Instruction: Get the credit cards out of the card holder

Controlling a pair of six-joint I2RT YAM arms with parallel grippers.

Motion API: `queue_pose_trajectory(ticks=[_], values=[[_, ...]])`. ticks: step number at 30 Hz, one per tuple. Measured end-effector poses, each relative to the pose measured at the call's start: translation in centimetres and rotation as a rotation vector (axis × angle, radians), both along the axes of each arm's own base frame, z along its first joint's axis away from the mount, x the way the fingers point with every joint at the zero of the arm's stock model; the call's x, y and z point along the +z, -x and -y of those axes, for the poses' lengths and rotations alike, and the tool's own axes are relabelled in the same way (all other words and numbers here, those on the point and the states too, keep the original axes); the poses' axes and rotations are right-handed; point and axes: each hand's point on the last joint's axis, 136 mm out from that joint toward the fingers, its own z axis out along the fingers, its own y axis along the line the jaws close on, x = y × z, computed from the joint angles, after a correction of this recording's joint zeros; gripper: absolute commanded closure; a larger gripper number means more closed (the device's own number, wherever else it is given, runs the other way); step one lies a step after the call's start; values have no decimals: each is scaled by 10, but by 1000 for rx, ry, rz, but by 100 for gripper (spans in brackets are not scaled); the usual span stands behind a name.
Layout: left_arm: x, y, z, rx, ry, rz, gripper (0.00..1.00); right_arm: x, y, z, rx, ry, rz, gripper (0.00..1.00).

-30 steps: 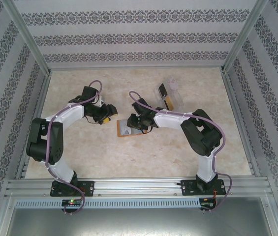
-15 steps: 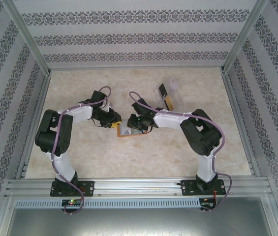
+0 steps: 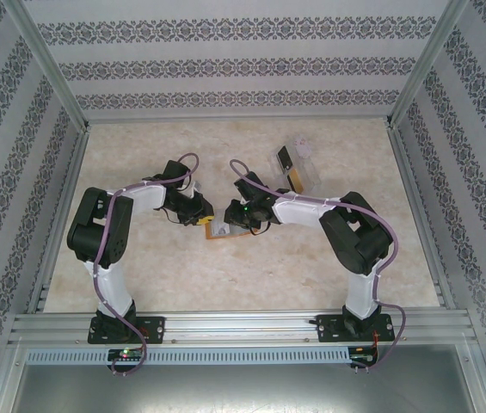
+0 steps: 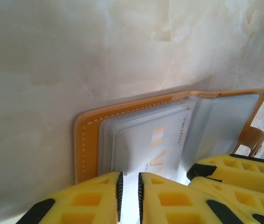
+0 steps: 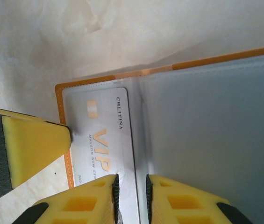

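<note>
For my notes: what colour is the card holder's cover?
The card holder is orange, clearest in left wrist view.

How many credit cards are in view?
3: white card in the card holder; dark card and yellow-orange card lying farther back. More may be hidden inside.

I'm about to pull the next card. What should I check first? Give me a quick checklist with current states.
1. Card holder lying open on the table: ok.
2. Card left to pull: ok, the white VIP card sits in a clear pocket.
3. Left gripper grip: cannot tell; jaws nearly closed at the holder's near edge.
4. Right gripper grip: cannot tell; jaws nearly closed at the card's edge, on card or pocket unclear.
5. Clearance between grippers: not ok, they crowd together over the holder.
</note>
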Motion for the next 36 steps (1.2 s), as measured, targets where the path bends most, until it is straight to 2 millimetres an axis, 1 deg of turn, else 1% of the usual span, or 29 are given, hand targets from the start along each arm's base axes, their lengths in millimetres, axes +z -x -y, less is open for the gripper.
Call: queue_pose_trajectory(ticks=[17, 29, 32, 36], values=[[-1, 0, 0, 0, -1, -3, 81, 0, 5, -4, 20, -21, -22, 76], [-1, 0, 0, 0, -1, -2, 81, -10, 9, 0, 18, 7, -49, 77], [-1, 0, 0, 0, 0, -2, 81, -14, 9, -1, 22, 6, -56, 78], [-1, 0, 0, 0, 0, -1, 81, -13, 10, -4, 34, -9, -58, 78]])
